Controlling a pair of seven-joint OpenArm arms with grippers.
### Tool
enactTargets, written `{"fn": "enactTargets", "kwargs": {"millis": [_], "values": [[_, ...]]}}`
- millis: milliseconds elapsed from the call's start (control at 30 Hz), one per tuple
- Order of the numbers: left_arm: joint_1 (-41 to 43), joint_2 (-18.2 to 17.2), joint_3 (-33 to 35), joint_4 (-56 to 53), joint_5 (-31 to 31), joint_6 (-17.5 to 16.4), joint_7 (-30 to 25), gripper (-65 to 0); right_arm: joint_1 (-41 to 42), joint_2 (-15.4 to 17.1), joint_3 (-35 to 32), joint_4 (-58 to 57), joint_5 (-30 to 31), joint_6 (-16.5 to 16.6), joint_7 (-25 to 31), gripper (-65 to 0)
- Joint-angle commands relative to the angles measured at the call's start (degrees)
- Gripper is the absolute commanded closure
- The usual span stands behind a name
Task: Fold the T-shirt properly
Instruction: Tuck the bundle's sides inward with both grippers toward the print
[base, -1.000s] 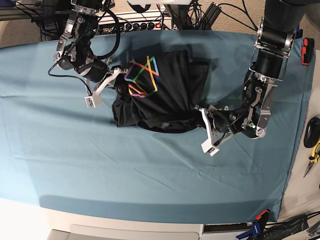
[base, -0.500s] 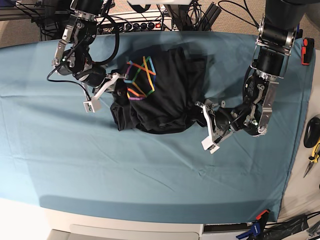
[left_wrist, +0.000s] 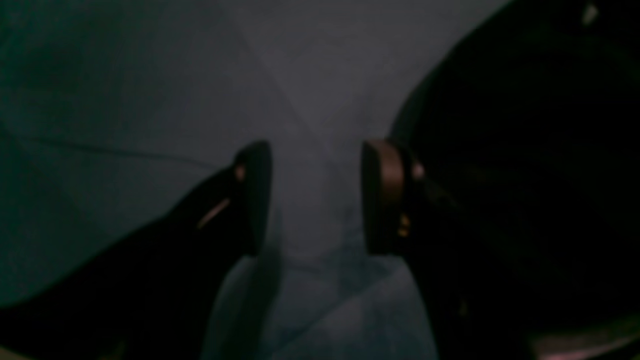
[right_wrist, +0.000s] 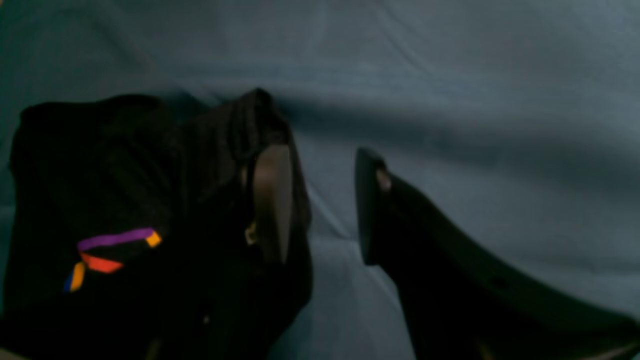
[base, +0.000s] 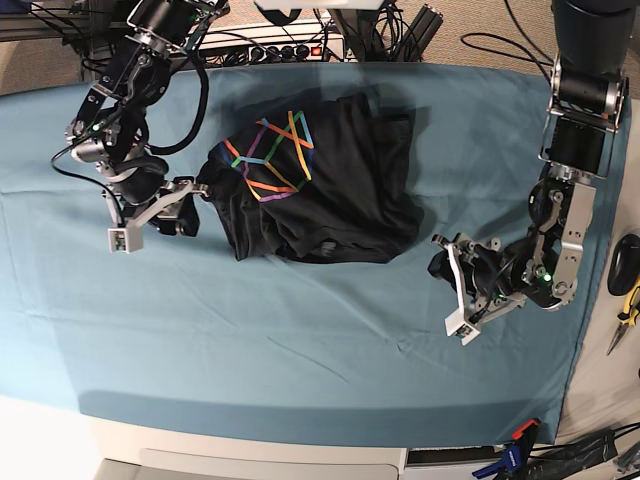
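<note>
My base view is bright and evenly lit from overhead, sharp across the teal sheet, with soft shadows under both arms. Both wrist views are very dim, grainy and soft; the T-shirt reads as near-black mass, only its coloured print showing, and the tool fingers are blurred silhouettes

One T-shirt at centre, one teal sheet under it, two pincers: left at three o'clock, right at nine.
</note>
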Motion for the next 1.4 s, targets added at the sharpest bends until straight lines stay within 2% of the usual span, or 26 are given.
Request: {"fn": "enactTargets", "kwargs": {"millis": [0,100,133,200,267,367,500,600,700,867,1067,1133,1233,1367], "values": [[-1.6,-0.8,-0.5,1.3,-0.6,0.0,-0.5,-30.1,0.9,0.3,-0.2,0.9,2.1,0.1,1.1,-21.9],[-1.3,-0.8,-0.5,2.3,-1.9,-0.1,0.1,-29.4,0.9,0.3,-1.0,0.9,5.9,0.4,0.2,-21.8],[-1.1,-0.8,-0.5,2.6,-3.0,-0.3,0.4,-26.8,0.9,0.3,-1.4,0.9,7.8,1.7,-0.1,-21.5],[-0.7,-0.8,-0.5,3.4,-6.3,-1.7,1.0,-16.4,0.9,0.3,-2.7,0.9,13.6,6.1,-1.5,-20.6],[-0.2,-0.7,-0.6,4.8,-11.8,-3.5,1.9,0.0,0.9,0.3,-4.9,0.9,19.5,7.8,-3.5,-14.1],[1.9,-0.4,-2.3,7.8,-22.4,-8.4,4.9,0.0,0.9,-0.3,-9.3,0.9,23.7,7.8,-5.4,0.0],[7.6,-0.2,-5.4,10.6,-36.4,-13.2,10.6,0.0,0.9,-2.3,-13.5,0.8,23.5,7.8,-6.0,0.0],[12.8,1.2,-7.4,10.7,-42.2,-14.8,12.5,0.0,0.9,-2.9,-15.0,-0.1,21.8,7.8,-5.2,0.0],[17.1,3.2,-9.0,10.7,-42.5,-15.8,11.8,0.0,1.5,-2.9,-14.9,-3.4,17.8,7.8,-2.9,0.0],[20.2,7.5,-10.3,10.7,-42.2,-15.8,11.0,0.0,3.3,-2.9,-14.9,-8.6,15.2,7.8,-2.0,0.0],[23.2,12.7,-10.3,10.7,-40.7,-16.2,10.7,0.0,3.5,-2.8,-15.0,-9.0,2.4,7.8,4.2,0.0],[24.6,13.9,-10.3,10.7,-40.4,-16.2,10.2,0.0,3.7,-2.7,-15.0,-10.1,0.5,7.2,6.1,0.0],[26.4,14.8,-10.2,10.7,-36.2,-16.2,7.9,0.0,4.9,-2.7,-15.0,-13.6,0.0,7.2,6.8,0.0],[28.1,14.7,-10.2,10.7,-24.1,-14.9,1.2,0.0,8.1,-2.7,-15.0,-20.8,0.0,7.2,7.8,0.0]]}}
